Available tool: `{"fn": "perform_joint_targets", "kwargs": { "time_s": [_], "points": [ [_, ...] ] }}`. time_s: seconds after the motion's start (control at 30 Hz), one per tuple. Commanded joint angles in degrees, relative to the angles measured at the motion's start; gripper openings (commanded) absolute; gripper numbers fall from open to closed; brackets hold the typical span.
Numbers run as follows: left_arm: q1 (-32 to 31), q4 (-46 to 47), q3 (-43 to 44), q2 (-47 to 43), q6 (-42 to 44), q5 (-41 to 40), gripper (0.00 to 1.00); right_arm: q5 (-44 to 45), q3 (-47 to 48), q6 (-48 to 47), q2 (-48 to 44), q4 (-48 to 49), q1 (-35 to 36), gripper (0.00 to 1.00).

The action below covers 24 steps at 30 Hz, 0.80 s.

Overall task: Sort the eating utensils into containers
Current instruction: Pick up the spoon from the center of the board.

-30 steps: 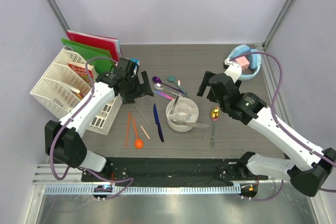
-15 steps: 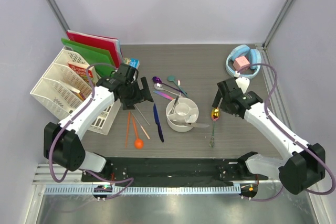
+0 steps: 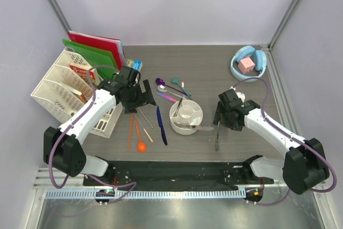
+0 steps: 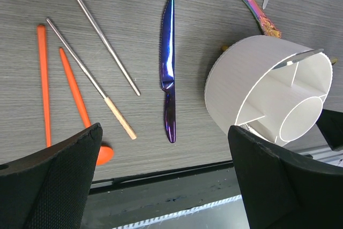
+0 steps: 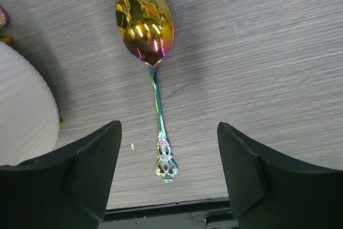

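Gold spoon (image 5: 146, 30) flat on table (image 5: 268, 52), between wide-spread fingers of right gripper (image 5: 169, 148), blue knife (image 4: 169, 63) between wide fingers of left gripper (image 4: 165, 132), cup (image 4: 252, 84) just beside, right gripper now down from near the bowl (image 3: 234, 66), left barely moved.

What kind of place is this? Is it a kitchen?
Probably a robot practice booth, not a kitchen. The left arm and right arm are mounted on a grey table between plain walls and a metal post, and the gold spoon lies near a white divided bowl.

walls (image 3: 177, 9): pale lilac panels enclosing three sides | table (image 3: 214, 63): grey woodgrain top lying evenly lit | corner posts (image 3: 291, 6): leaning outward
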Motion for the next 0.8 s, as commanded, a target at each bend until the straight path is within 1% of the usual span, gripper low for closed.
{"fn": "perform_joint_targets", "kwargs": {
  "time_s": [0.0,0.1,0.3,0.57,0.67,0.77],
  "points": [
    [-0.1,-0.9,0.6,0.0,0.7,0.6,0.99,-1.5,-1.1,-1.7,0.3,3.1,-0.2,0.77],
    [-0.1,-1.0,0.9,0.3,0.7,0.5,0.99,-1.8,-1.8,-1.7,3.2,3.4,-0.2,0.77],
    [-0.1,-1.1,0.9,0.3,0.5,0.3,0.99,-2.1,-1.6,-1.7,6.0,4.2,-0.1,0.77],
    [-0.1,-1.2,0.9,0.5,0.3,0.2,0.99,-1.7,-1.5,-2.8,10.0,6.2,-0.1,0.74],
    [-0.1,-0.9,1.2,1.0,0.7,1.0,0.99,-1.9,-1.7,-2.7,11.6,6.4,-0.1,0.72],
    [-0.2,-1.2,1.5,1.4,0.9,1.3,0.99,-1.9,-2.3,-3.1,12.5,7.5,-0.1,0.66]
  ]
}}
